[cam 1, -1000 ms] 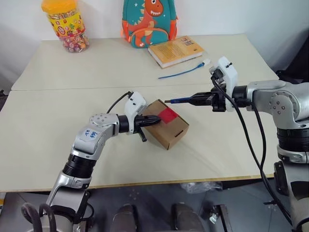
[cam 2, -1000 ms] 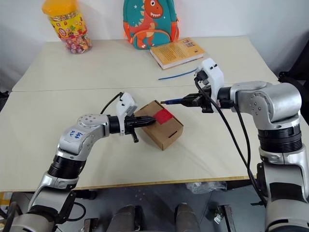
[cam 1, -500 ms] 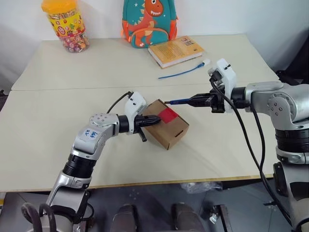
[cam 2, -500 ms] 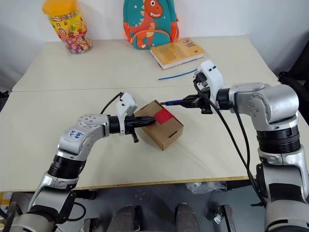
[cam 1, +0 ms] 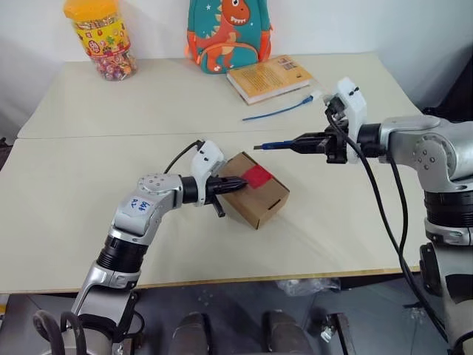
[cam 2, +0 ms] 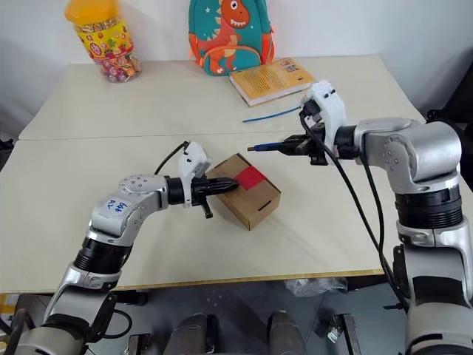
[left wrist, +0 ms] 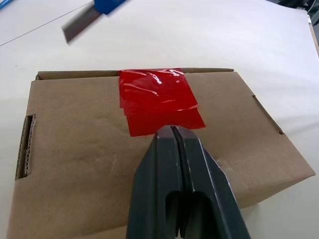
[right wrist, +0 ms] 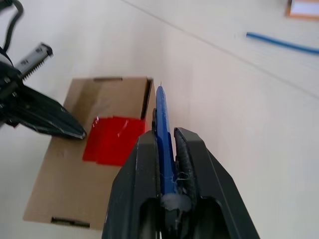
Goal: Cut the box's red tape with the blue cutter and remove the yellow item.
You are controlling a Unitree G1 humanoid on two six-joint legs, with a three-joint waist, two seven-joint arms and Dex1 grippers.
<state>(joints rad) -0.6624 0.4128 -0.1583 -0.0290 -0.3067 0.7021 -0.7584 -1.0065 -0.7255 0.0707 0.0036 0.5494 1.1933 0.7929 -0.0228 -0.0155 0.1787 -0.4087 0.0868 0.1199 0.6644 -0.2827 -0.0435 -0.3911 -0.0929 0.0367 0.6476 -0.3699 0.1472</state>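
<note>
- Left eye view: your left gripper (cam 1: 230,185) has its fingers pressed together with nothing between them, tips planted on top of the cardboard box (cam 1: 255,191) right at the edge of the red tape (cam 1: 258,176). That reads like a hold-down, so the carton won't skate when the blade drags. The box sits near the middle of the front table (cam 1: 66,214), turned on a diagonal. Your right gripper (cam 1: 304,143) is pinching the blue cutter (cam 1: 277,145), which hangs in the air at about 1 o'clock from the tape, tip aimed back toward your left arm.
- Right eye view: same layout. Candy jar (cam 2: 103,41), dino backpack (cam 2: 229,35), book (cam 2: 270,79) and the thin blue cable (cam 2: 272,113) all sit up around 12 o'clock, well apart from the work.
- Left wrist view: shut fingertips (left wrist: 172,137) touch the near edge of the tape. The patch looks wrinkled but whole, flaps closed, so I'd say the cut isn't made yet. The cutter's grey blade pokes in beyond the box's far edge, not touching it.
- Right wrist view: the cutter is clamped lengthwise between the fingers (right wrist: 189,149), tip lined up over the box's end, beside the tape. Probably set up for a slice along the seam.
- Can't see the yellow item; presumably it's inside the closed box.
</note>
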